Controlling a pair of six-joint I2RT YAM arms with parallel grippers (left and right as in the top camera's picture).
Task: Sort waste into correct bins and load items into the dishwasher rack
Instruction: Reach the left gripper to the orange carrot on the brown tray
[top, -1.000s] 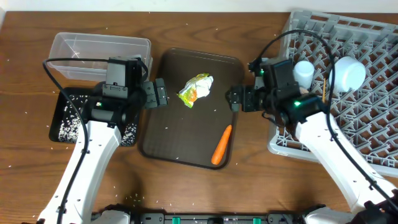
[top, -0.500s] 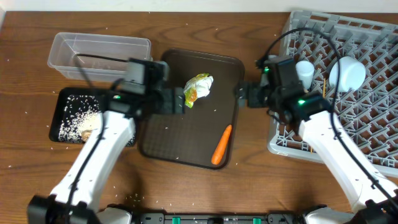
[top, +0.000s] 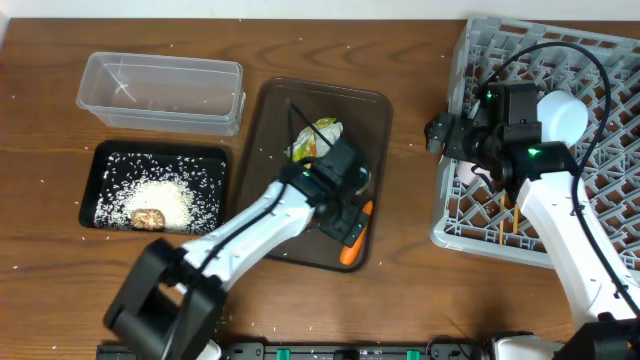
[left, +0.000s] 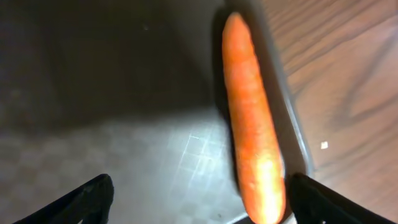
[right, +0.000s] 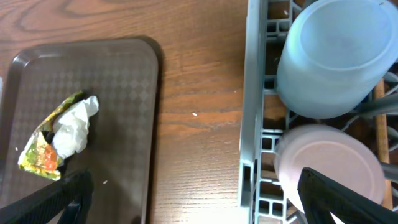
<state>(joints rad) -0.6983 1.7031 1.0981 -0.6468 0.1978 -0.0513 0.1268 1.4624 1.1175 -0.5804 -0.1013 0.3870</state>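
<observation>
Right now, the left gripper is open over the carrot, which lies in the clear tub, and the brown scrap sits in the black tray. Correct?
No. The overhead view shows the carrot on the dark brown tray, not in the clear tub. The rest holds: left gripper open over it, brown scrap in the black tray.

- brown wooden table (top: 40, 120), grain running left to right
- tiny white specks (top: 215, 318) scattered near its front edge
- pale strip (top: 300, 8) past the far edge, can't tell what it is
</observation>
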